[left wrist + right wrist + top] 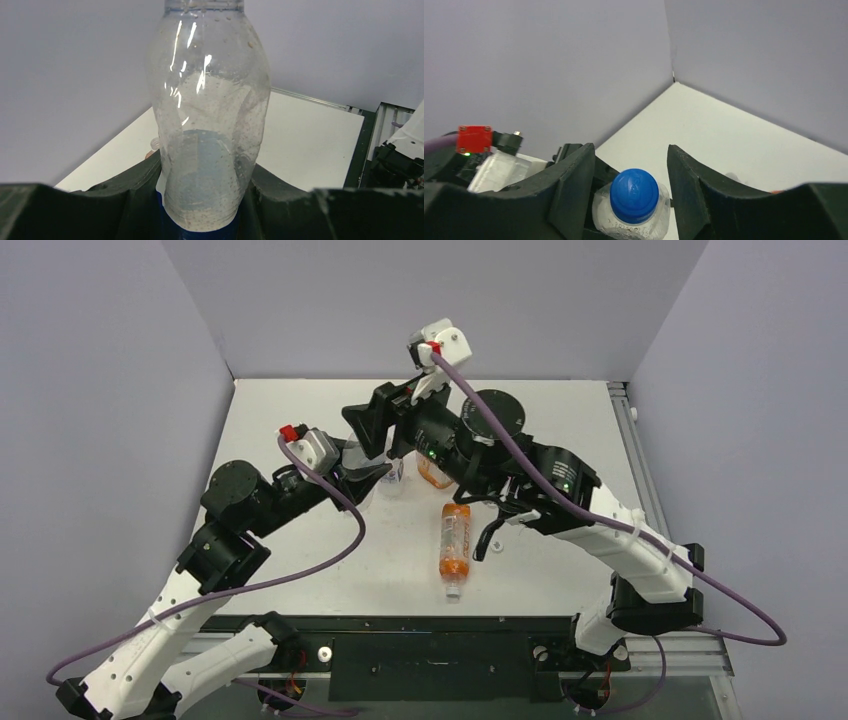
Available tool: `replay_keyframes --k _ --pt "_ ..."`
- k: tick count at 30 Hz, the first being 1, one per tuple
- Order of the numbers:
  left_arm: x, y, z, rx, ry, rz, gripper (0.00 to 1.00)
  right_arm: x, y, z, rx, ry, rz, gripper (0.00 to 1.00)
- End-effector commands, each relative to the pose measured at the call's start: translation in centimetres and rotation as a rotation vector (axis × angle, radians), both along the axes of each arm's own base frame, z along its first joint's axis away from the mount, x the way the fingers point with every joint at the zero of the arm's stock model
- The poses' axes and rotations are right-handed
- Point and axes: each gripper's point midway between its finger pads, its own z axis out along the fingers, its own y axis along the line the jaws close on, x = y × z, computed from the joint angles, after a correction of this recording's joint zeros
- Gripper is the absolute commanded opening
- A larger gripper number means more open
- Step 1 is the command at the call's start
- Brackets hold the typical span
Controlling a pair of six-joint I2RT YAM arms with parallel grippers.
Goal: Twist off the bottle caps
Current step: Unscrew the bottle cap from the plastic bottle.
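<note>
Toward the far edge of the white surface (560, 410), the left arm's fingers (131, 202) pinch a clear plastic bottle (207, 125) while the right arm's fingers (574, 192), spread, straddle its round blue plastic screw cap (634, 195); centring before closing should prevent slipping.

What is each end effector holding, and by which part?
Left end effector clamps the clear bottle at its lower body; right end effector only brackets its blue cap.

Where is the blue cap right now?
In the right wrist view, bottom centre: the blue cap is on the clear bottle, between the open jaws of the right gripper, touching neither. The left gripper grips that bottle's body below.
</note>
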Motion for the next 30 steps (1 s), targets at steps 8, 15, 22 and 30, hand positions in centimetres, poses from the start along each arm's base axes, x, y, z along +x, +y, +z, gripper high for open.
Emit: replay_keyframes --k 8,15,22,30 --pt "0.4 1.3 1.6 -0.043 -0.049 0.072 0.0 1.1 -1.6 1.0 0.042 0.015 -0.097 0.31" --pt "0.1 1.2 2.3 -0.068 -0.044 0.056 0.0 1.5 -0.9 0.0 0.031 0.037 -0.065 0.02" --pt "-3.8 -0.4 3.6 -0.139 -0.004 -0.157 0.0 -2.2 0.2 1.4 0.027 -0.056 0.263 0.0" --pt "-12.7 -1.7 4.1 -0.106 0.104 -0.633 0.0 -13.5 -1.5 4.6 0.128 -0.224 0.929 0.0"
